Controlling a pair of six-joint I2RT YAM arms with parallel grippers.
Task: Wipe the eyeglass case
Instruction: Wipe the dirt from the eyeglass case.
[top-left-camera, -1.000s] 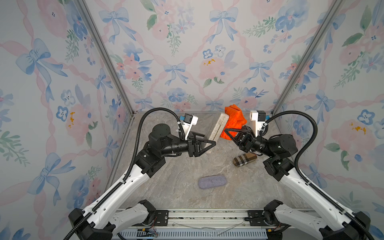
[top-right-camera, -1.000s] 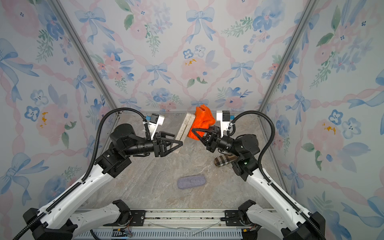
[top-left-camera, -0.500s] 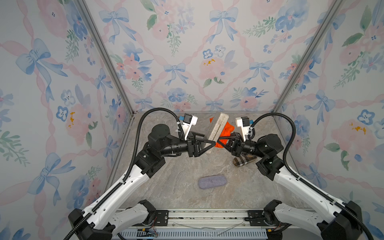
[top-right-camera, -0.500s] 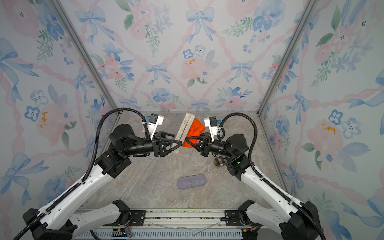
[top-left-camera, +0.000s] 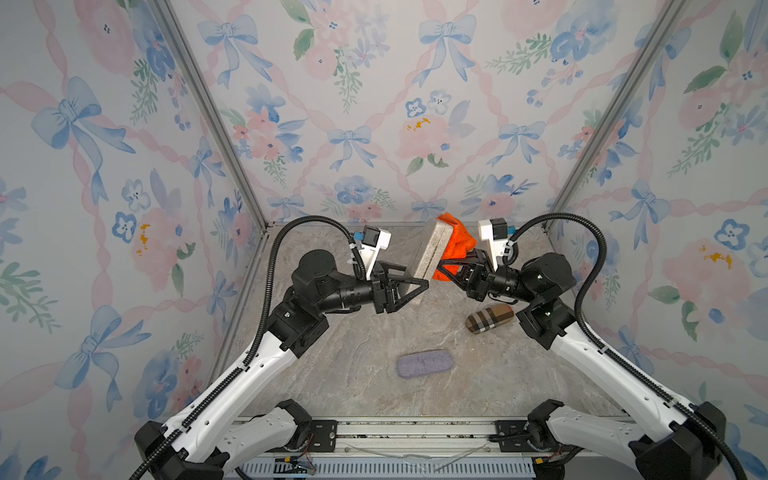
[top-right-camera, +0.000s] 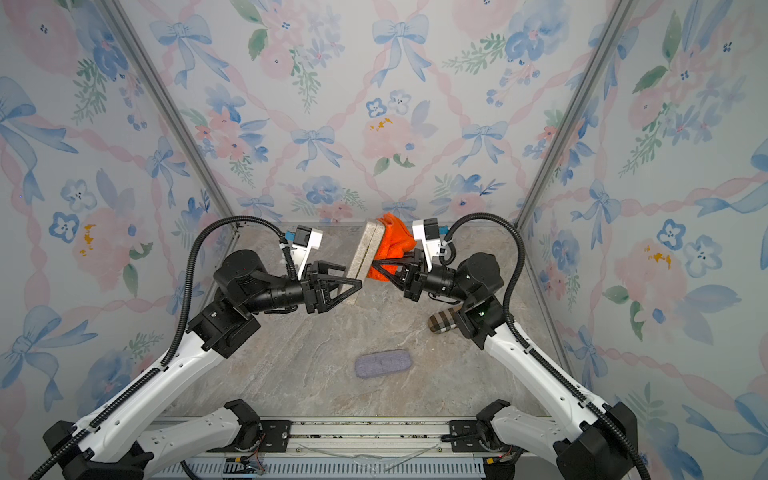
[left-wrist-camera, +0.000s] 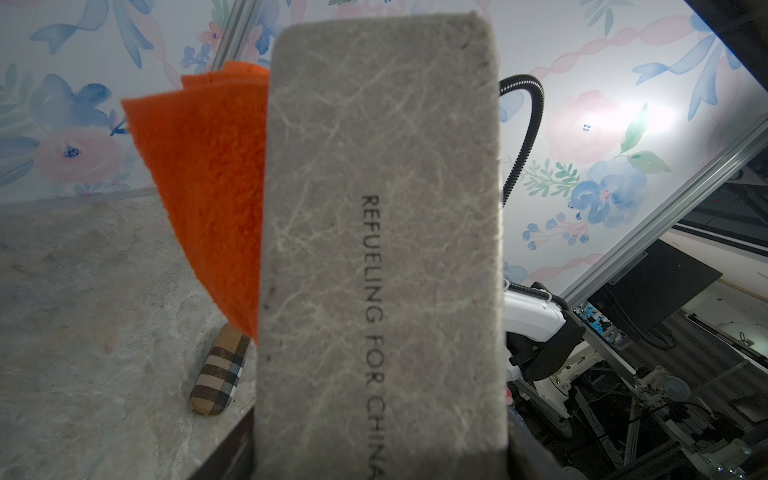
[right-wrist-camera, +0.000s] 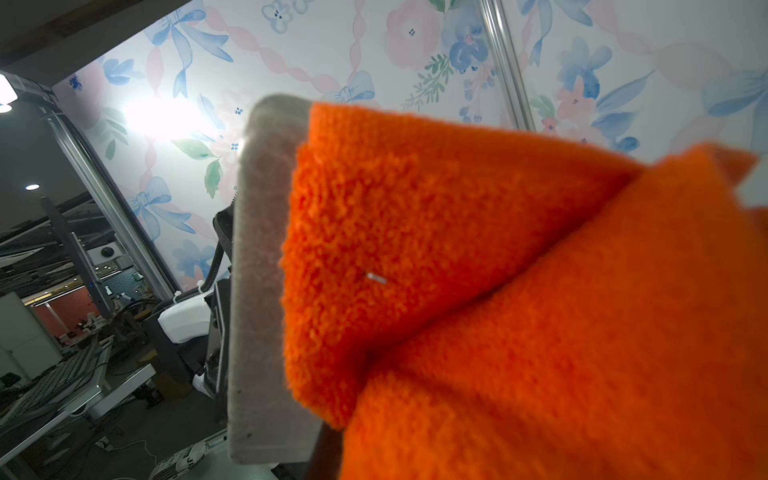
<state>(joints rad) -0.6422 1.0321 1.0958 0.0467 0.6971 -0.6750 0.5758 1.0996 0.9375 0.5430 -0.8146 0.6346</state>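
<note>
My left gripper (top-left-camera: 419, 286) is shut on the lower end of a grey marble-patterned eyeglass case (top-left-camera: 430, 253), holding it upright above the table; both top views show this, the case (top-right-camera: 363, 255) standing on end. The left wrist view shows its printed face (left-wrist-camera: 382, 249). My right gripper (top-left-camera: 442, 266) is shut on a folded orange cloth (top-left-camera: 457, 245), which presses flat on the case's side that faces the right arm. In the right wrist view the cloth (right-wrist-camera: 498, 291) fills most of the picture beside the case's edge (right-wrist-camera: 262, 291) and hides the fingers.
A plaid eyeglass case (top-left-camera: 489, 317) lies on the marble table under the right arm. A lavender felt case (top-left-camera: 424, 363) lies nearer the front rail (top-left-camera: 415, 432). Floral walls close in the left, back and right sides.
The right gripper with the cloth swung in low toward the case, then slid back up along its face. The left arm and the case stayed still.
</note>
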